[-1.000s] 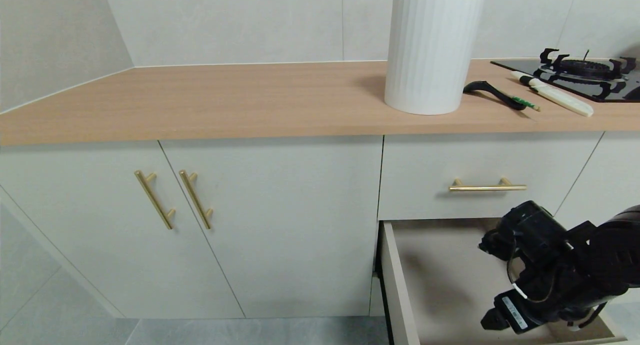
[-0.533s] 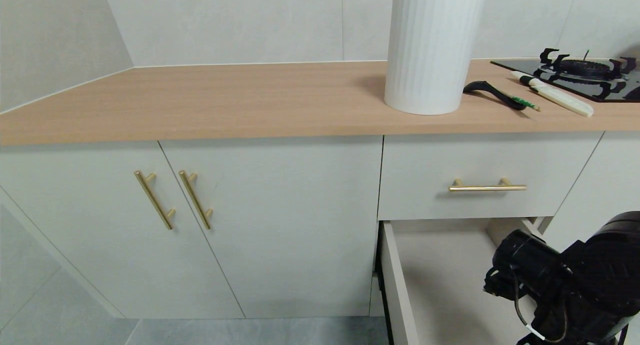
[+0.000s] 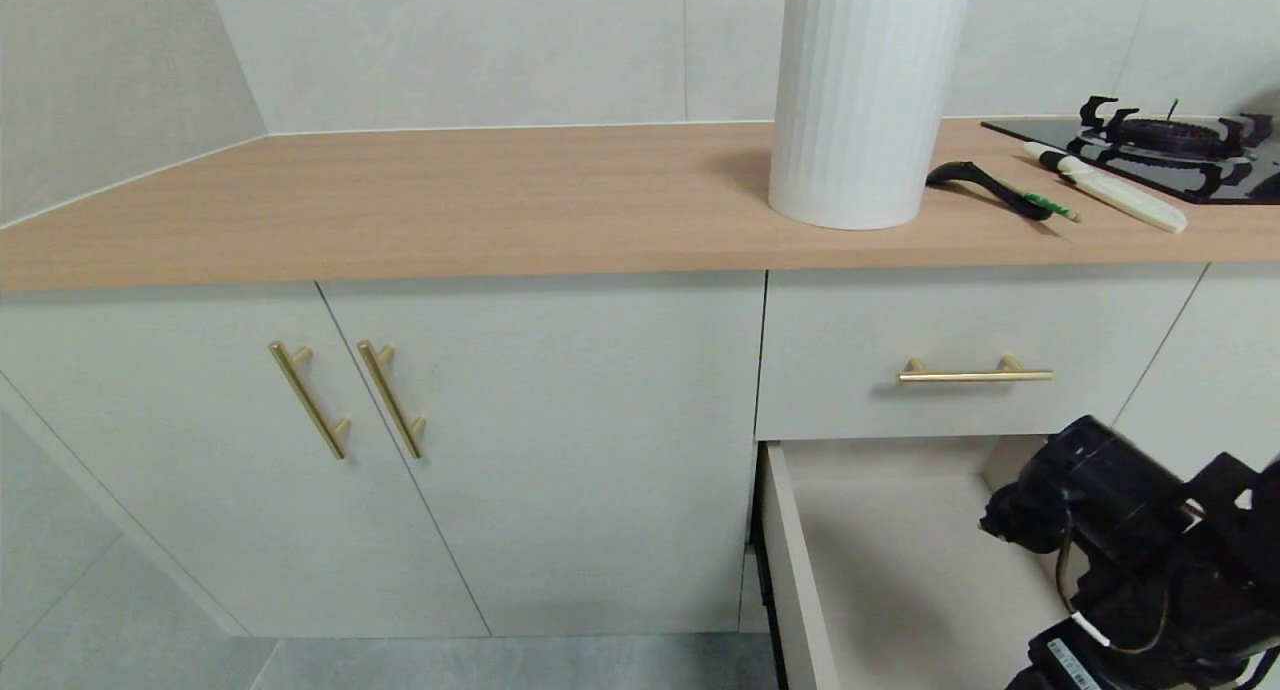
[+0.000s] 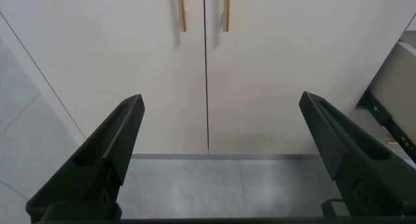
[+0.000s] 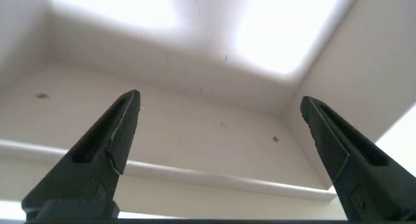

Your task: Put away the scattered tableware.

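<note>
Right end effector (image 5: 219,97) risen, smooth beige drawer (image 3: 797,570)

A kitchen is shown: a wooden worktop (image 3: 450,200), a gas stove (image 3: 1170,140), tiled walls (image 3: 450,40) and cupboards (image 3: 400,450) with gold handles (image 3: 390,398).

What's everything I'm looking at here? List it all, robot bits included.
countertop: one, wood brown, along the tiled wall.
ribbed container: one, white, upright on countertop.
black utensil: one, black, lying beside the container.
green-tipped stick: one, green end, at that utensil's tip.
white utensil: one, white, by the hob's edge.
gas hob: one, black, countertop's right end.
cabinet doors: two, pale grey, gold handles, under countertop.
closed drawer: one, pale grey, below the utensils.
open drawer: one, pale, under the closed drawer.
left gripper: one, black, open, facing the cabinet doors.
right gripper: one, black, open, at the open drawer.
</note>
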`<state>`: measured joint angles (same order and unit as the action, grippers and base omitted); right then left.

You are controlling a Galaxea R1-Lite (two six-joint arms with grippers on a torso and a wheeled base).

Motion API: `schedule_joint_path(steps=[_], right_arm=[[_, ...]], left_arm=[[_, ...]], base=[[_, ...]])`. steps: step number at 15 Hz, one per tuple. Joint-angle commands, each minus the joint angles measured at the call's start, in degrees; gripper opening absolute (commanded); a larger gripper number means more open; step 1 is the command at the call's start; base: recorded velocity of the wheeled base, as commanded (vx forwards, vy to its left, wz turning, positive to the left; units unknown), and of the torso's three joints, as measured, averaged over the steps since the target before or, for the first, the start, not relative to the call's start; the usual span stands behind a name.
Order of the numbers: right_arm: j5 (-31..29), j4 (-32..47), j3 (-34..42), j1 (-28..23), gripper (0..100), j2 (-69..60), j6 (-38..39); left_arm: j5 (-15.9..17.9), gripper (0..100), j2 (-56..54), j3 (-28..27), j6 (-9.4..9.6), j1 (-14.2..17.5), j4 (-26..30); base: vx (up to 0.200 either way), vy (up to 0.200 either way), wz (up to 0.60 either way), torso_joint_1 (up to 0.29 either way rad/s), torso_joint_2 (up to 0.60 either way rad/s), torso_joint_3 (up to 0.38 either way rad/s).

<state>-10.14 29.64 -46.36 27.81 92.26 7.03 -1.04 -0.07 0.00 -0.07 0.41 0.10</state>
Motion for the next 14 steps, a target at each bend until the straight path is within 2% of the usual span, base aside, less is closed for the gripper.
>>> schedule_joint_path(steps=[1, 5, 9, 14], right_arm=[[-0.05, -2.13, -0.13, -2.14, 100, -11.31, -0.18], [0.47, -6.26, -0.13, -6.27, 100, -19.66, -2.20], [0.30, -6.61, -0.13, -6.71, 100, -20.01, -2.73], [0.12, -6.61, -0.13, -6.71, 100, -19.84, -2.99]], left_arm=[[-0.02, 100, 0.07, 0.00, -0.01, 0.02, -0.01], [-0.02, 100, 0.07, 0.00, -0.01, 0.02, -0.01], [-0.02, 100, 0.07, 0.00, -0.01, 0.02, -0.01], [-0.02, 100, 0.07, 0.00, -0.01, 0.02, -0.01]], base=[[0.000, 0.000, 0.00, 0.000, 0.00, 0.000], [0.000, 0.000, 0.00, 0.000, 0.00, 0.000], [0.000, 0.000, 0.00, 0.000, 0.00, 0.000], [0.000, 0.000, 0.00, 0.089, -0.29, -0.270]])
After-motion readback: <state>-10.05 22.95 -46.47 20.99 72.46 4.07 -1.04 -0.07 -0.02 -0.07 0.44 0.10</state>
